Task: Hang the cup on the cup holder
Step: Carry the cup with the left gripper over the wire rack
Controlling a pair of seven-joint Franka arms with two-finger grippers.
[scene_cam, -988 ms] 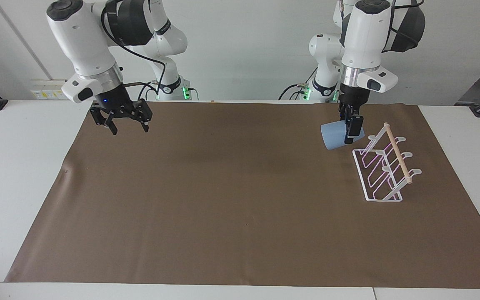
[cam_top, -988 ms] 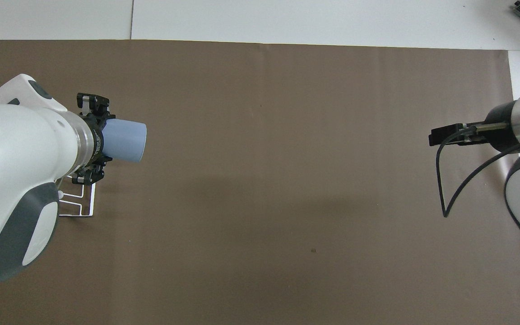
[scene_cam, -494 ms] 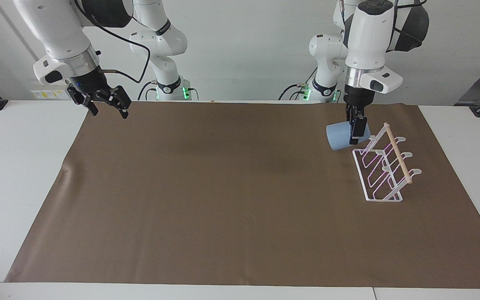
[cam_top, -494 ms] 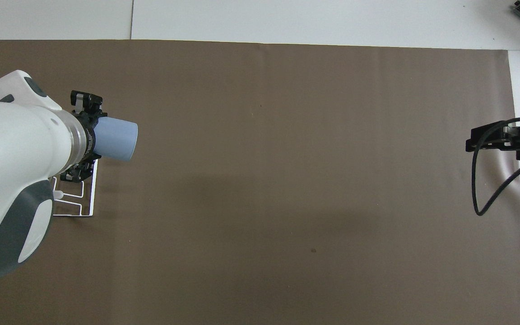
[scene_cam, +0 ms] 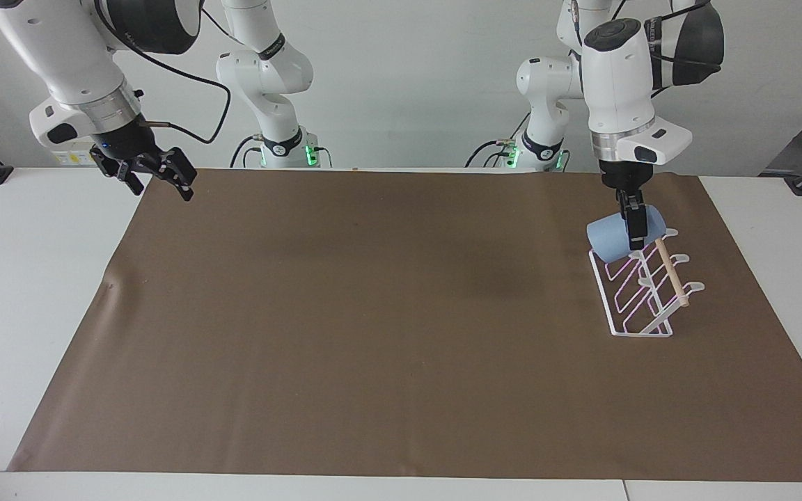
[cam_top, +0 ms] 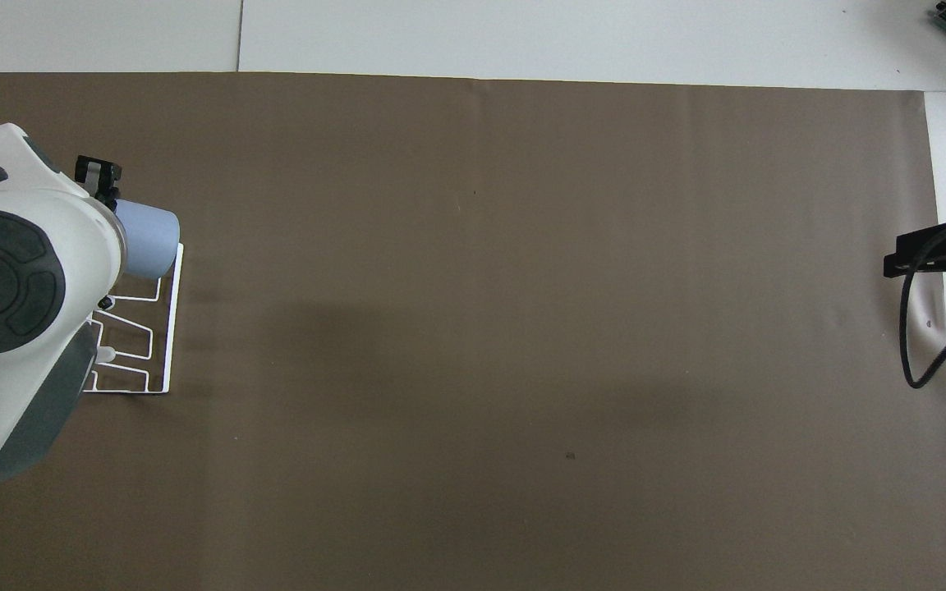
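The left end effector (scene_cam: 635,233) grips the cup (scene_cam: 613,238) on its side over the cup holder (scene_cam: 641,292), while the right end effector (scene_cam: 154,179) waits open over the table's (scene_cam: 18,278) edge.

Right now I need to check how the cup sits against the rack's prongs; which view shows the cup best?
The facing view: the cup shows whole, tilted, gripped by the left gripper over the cup holder. Overhead, the arm's wrist covers most of it, leaving only one end.

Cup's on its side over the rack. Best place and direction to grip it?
Grip the cup across its tapered side wall from above, as the left gripper does now: it has no handle, lies tilted over the cup holder, and a top grip leaves the open rim free for a prong.
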